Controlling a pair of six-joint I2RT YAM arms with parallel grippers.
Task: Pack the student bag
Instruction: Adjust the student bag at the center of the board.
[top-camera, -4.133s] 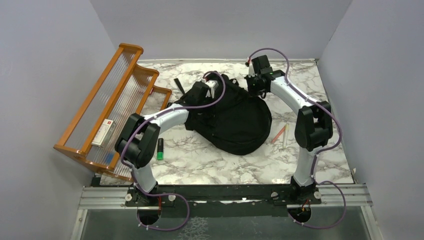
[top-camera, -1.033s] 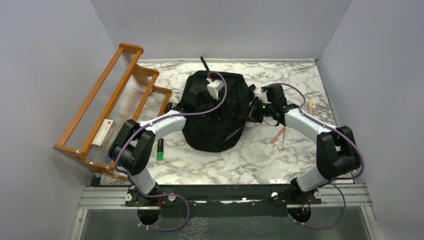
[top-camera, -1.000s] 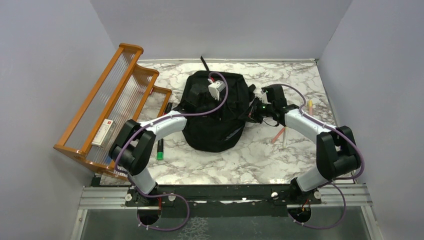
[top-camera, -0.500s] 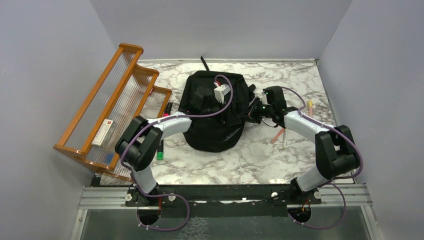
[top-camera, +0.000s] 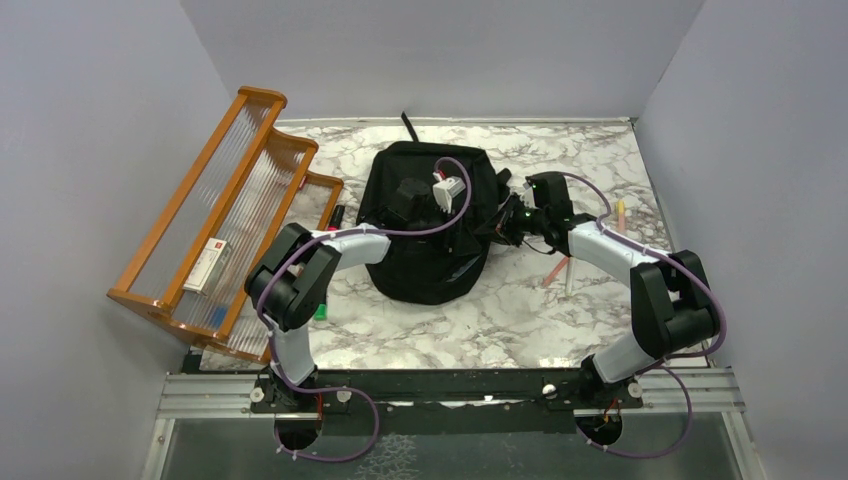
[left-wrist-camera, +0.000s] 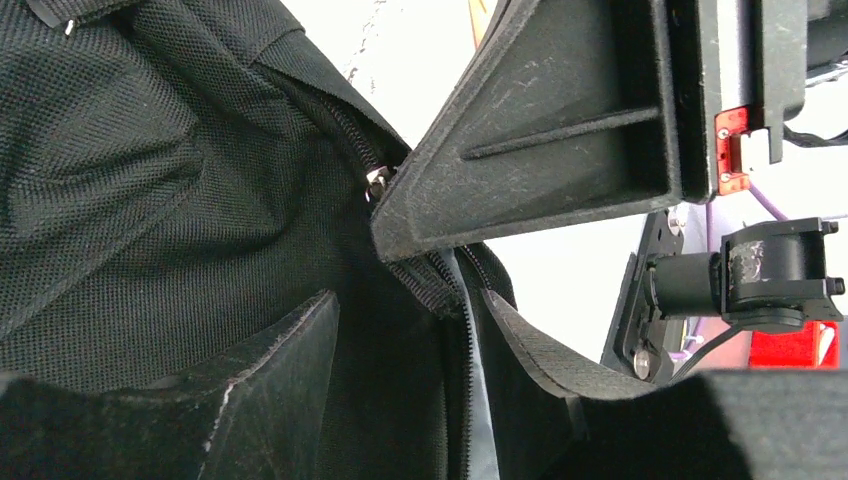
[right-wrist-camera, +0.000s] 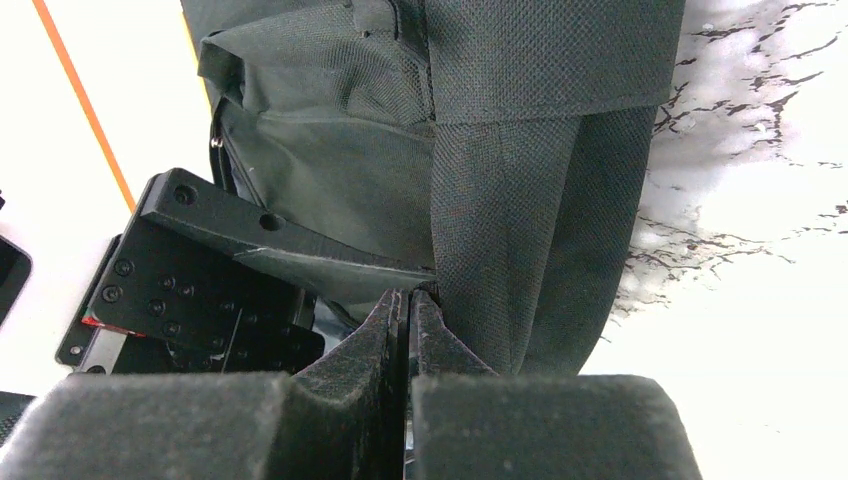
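Note:
The student bag (top-camera: 430, 255), a black fabric backpack, lies in the middle of the marble table. My left gripper (top-camera: 408, 200) is over its top, open. In the left wrist view (left-wrist-camera: 410, 325) its fingers stand wide apart on either side of the zip line (left-wrist-camera: 455, 300), where grey lining shows. My right gripper (top-camera: 503, 225) is at the bag's right edge, shut. In the right wrist view (right-wrist-camera: 410, 293) its tips pinch at the bag's edge. The left wrist view shows those tips on the metal zip pull (left-wrist-camera: 378, 183).
An orange wooden rack (top-camera: 235, 180) with a white box (top-camera: 207, 265) stands at the left. A green marker (top-camera: 320, 311) and a dark marker (top-camera: 338, 214) lie left of the bag. An orange pen (top-camera: 555, 270), a white pen (top-camera: 569, 276) and a yellow pen (top-camera: 620, 213) lie at the right.
The left arm's elbow has swung right toward the bag and its wrist has slid right across the bag's top. The right gripper has stayed at the bag's right edge.

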